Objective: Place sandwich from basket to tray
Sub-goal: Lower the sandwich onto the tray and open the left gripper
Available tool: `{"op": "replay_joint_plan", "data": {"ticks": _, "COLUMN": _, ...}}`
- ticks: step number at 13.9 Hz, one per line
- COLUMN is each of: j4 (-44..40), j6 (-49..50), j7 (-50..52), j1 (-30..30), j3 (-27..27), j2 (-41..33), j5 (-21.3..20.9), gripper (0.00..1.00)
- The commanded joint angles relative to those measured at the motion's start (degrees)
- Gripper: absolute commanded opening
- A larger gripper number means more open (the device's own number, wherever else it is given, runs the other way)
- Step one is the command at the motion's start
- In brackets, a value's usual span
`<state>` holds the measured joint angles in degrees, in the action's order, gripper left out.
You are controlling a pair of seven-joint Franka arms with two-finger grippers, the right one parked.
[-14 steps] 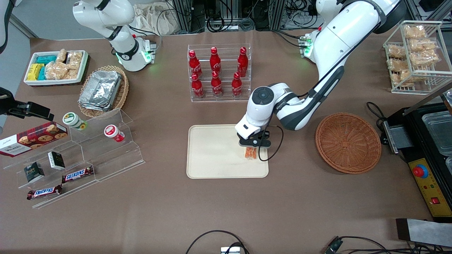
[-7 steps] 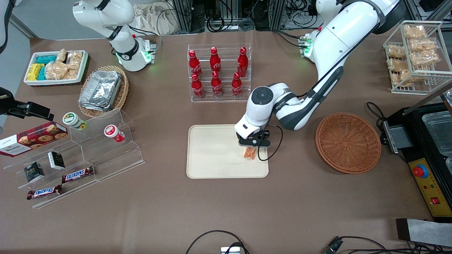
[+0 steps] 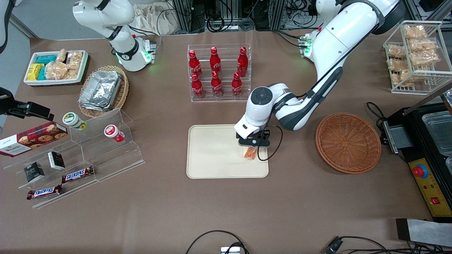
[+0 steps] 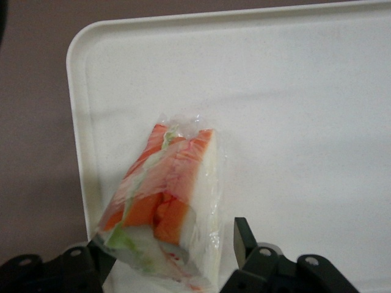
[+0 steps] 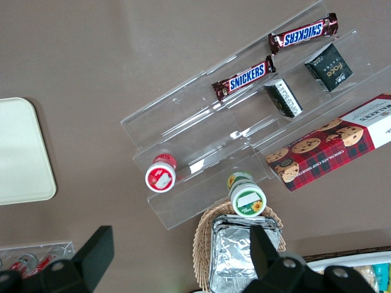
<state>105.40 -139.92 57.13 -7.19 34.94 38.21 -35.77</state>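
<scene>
The sandwich (image 3: 250,152), a clear-wrapped wedge with orange and green filling, lies on the cream tray (image 3: 212,151), close to the tray's short edge that faces the basket. My left gripper (image 3: 252,144) hangs just above it. In the left wrist view the sandwich (image 4: 165,195) leans between the black fingertips (image 4: 242,237), with a small gap on one side. The gripper (image 4: 171,247) is open around it, over the tray (image 4: 293,91). The round reddish-brown basket (image 3: 348,142) sits beside the tray toward the working arm's end and holds nothing.
A clear rack of red cola bottles (image 3: 216,72) stands farther from the front camera than the tray. An acrylic step stand with snacks (image 3: 99,148) lies toward the parked arm's end. A black machine (image 3: 430,148) and a wire snack rack (image 3: 415,56) stand past the basket.
The gripper has stayed at the same height and its fingers have parted from the sandwich. The sandwich now rests tilted on the tray at almost the same spot.
</scene>
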Motion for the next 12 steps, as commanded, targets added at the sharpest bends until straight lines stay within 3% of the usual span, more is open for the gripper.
{"op": "replay_joint_plan", "data": {"ticks": 1, "j4": -1.69, "j6": 4.46, "j7": 0.8, "j1": -0.63, "j3": -0.4, "j2": -0.06, "j5": -1.14, "gripper": 0.85}}
{"op": "replay_joint_plan", "data": {"ticks": 12, "j4": -8.46, "j6": 11.42, "j7": 1.58, "j1": -0.28, "j3": -0.23, "j2": -3.04, "j5": 2.1, "gripper": 0.85}}
